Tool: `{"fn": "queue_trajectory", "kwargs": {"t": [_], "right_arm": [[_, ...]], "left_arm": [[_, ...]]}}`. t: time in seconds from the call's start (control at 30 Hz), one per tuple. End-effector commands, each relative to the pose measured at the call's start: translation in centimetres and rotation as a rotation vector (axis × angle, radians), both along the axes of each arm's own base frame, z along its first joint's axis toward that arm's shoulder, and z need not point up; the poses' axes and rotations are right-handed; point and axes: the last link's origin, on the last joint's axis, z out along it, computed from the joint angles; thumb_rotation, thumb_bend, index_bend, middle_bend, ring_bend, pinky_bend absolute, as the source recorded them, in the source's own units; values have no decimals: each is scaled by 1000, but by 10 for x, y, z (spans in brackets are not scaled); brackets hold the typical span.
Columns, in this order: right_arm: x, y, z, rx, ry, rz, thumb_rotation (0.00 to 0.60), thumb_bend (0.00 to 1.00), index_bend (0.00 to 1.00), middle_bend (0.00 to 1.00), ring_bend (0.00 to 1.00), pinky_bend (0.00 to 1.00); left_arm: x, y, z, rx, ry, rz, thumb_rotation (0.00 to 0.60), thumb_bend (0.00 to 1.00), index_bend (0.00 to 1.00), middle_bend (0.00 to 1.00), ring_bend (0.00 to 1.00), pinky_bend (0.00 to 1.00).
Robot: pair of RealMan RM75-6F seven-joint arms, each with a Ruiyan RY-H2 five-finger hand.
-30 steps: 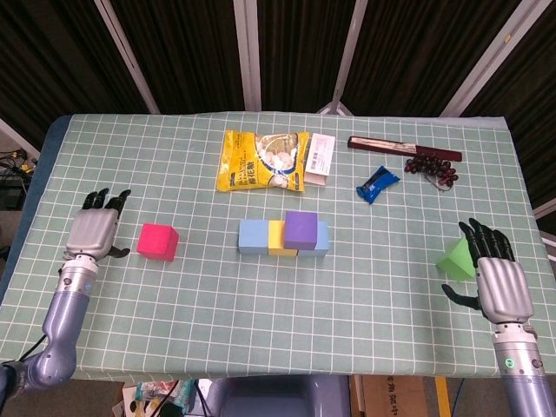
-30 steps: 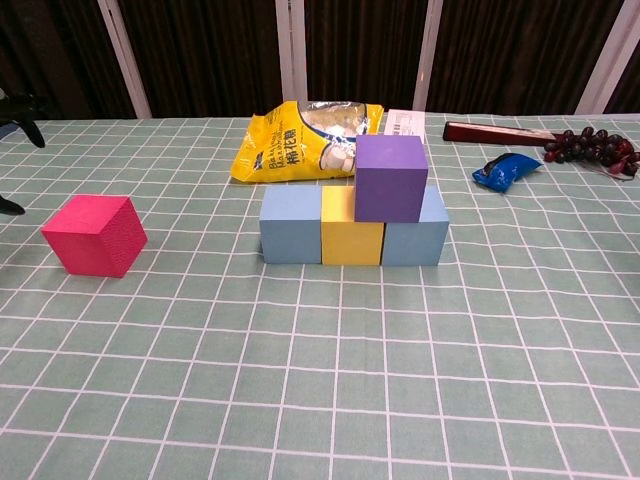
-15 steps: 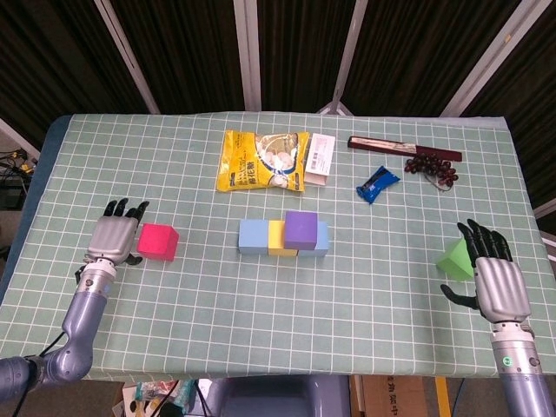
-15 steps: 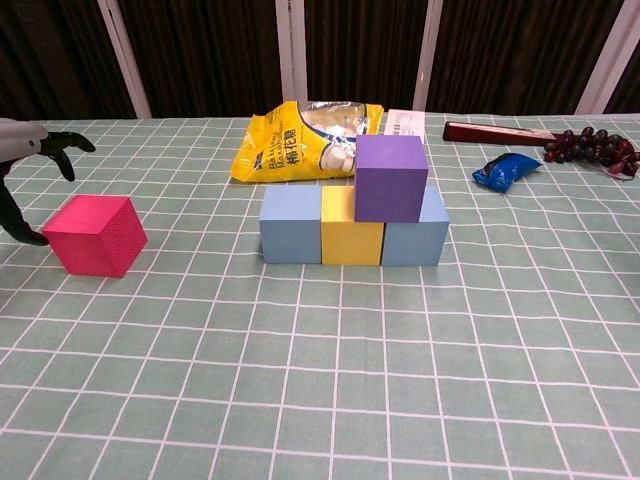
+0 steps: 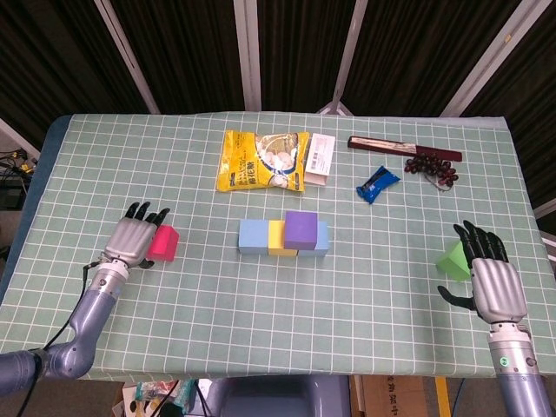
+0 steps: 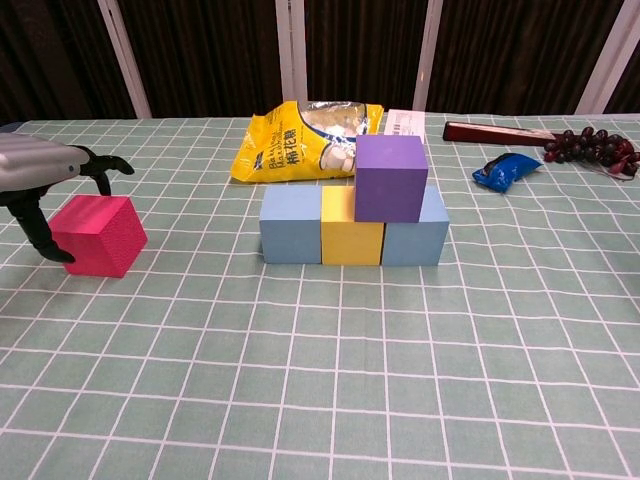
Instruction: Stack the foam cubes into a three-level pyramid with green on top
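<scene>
Now left robot hand point(image 5: 135, 240) at left side of pink cube point(image 5: 165, 244)

A green checked tablecloth point(image 5: 261, 295) fronts dark curtains point(image 5: 182, 52).

The tablecloth point(image 5: 365, 287) is pale green with a white grid pattern. The pink cube point(image 6: 98, 235) is magenta-pink. The bottom row consists of two light blue cubes point(image 6: 291, 225) with a yellow cube point(image 6: 351, 231) between them; a purple cube point(image 6: 390, 178) sits above. The green cube point(image 5: 453, 259) is bright green. The snack bag point(image 5: 263, 161) is yellow. The small packet point(image 5: 377, 183) is blue. The grapes point(image 5: 432, 166) are dark red. Both the left hand point(image 5: 134, 240) and right hand point(image 5: 493, 278) are silver-grey with black fingers.
</scene>
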Motion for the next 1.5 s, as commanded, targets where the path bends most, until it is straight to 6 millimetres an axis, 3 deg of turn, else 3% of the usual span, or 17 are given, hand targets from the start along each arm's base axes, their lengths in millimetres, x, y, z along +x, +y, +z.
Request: {"fn": "queue_trajectory", "kwargs": {"t": [0.03,0.23,0.47,0.8,0.93,1.23,1.5], "right_arm": [[0,0,0,0,1,1,600,207,0,0,0,0],[-1,0,-2,2,1,-4,600,207,0,0,0,0],[-2,0,-4,8,2,-8,600,206,0,0,0,0],[-2,1,-8,24,1,-8,600,207,0,0,0,0],[-1,2,-8,29,-15,-14,600,207,0,0,0,0],[0,1,-6,38,-48,-20,600,207,0,0,0,0],[0,-1,-7,56,-78,-33,600,207,0,0,0,0]], "left_arm": [[1,1,-3,-13,5,-11,600,248,0,211,0,0],[-3,2,-6,-20,20,-16,600,256,0,246,0,0],[-2,3,-6,8,-9,-27,600,257,0,397,31,0],[20,5,6,44,-64,-74,600,284,0,388,32,0],[39,6,13,51,-107,-89,600,341,0,374,32,0],[94,16,28,48,-176,-128,600,363,0,372,32,0],[146,26,26,18,-185,-148,600,391,1,372,32,0]]}}
